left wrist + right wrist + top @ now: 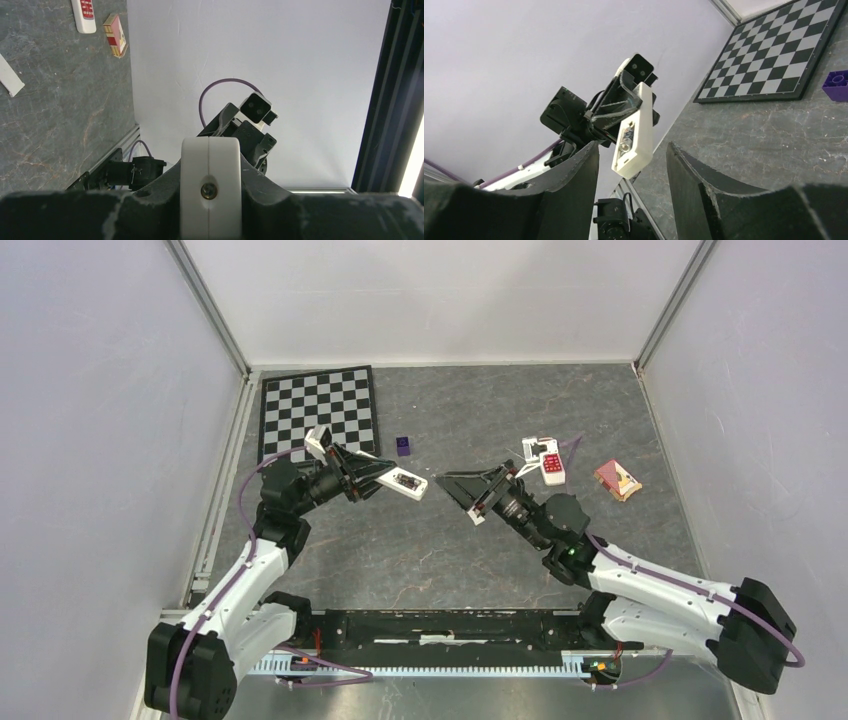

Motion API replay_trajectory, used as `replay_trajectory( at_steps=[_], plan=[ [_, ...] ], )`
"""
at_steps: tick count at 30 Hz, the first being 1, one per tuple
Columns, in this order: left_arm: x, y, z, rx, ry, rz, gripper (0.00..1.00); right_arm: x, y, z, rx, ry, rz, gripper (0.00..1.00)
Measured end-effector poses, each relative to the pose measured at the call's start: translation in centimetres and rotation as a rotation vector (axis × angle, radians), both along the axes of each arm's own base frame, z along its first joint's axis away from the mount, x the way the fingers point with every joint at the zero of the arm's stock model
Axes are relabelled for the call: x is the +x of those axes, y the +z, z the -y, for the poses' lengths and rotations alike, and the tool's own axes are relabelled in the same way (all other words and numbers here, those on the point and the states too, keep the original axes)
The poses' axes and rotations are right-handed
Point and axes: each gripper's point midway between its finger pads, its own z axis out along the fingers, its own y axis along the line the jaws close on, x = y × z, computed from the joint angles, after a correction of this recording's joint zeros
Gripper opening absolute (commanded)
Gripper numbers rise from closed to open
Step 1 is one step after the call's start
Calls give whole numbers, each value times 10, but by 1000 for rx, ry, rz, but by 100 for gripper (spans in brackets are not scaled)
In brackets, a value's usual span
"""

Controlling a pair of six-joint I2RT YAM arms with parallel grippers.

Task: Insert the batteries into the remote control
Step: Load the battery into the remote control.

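Held aloft by left tool (pixel 378 474), clamped on white remote control (pixel 405 482) just off chessboard (pixel 318 410) near-right corner. Open compartment turned toward right tool (pixel 458 496), likely for loading. Jaws there apart, empty. Apparent batteries discernible inside compartment.

White remote control (pixel 398 480), black-and-white checkered board (pixel 318 412), purple cube (pixel 403 446)

Top view: bright, even, diffuse light; walls (pixel 90 390) near white, shadows under arms (pixel 250 570) on counter (pixel 400 550) faint, soft. Left wrist view: blown-out light strip (pixel 413 165) at right edge; left fingers (pixel 75 215) dark, blurred; remote (pixel 210 185) end soft. Right wrist view: walls lilac-tinted; right fingers (pixel 569 200) out of focus, chessboard (pixel 774 55) sharp.
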Motion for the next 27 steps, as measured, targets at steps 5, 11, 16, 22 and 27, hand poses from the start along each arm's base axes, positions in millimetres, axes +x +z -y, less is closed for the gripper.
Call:
replay_trajectory(
  at_steps=[5, 11, 16, 22, 27],
  plan=[
    [0, -4, 0, 11, 0, -9, 2, -1, 1, -1, 2, 8, 4, 73],
    [-1, -5, 0, 13, -6, -14, 2, 1, -19, -17, -37, 54, -51, 78],
    [-3, -5, 1, 13, -20, -13, 2, 1, -27, -22, -37, 71, -92, 77],
    [-4, -4, 1, 13, -23, -12, 2, 1, -27, -22, -24, 74, -109, 77],
    [-4, -3, 2, 12, -26, -6, 2, 3, -27, -23, -21, 70, -116, 73]
  ],
)
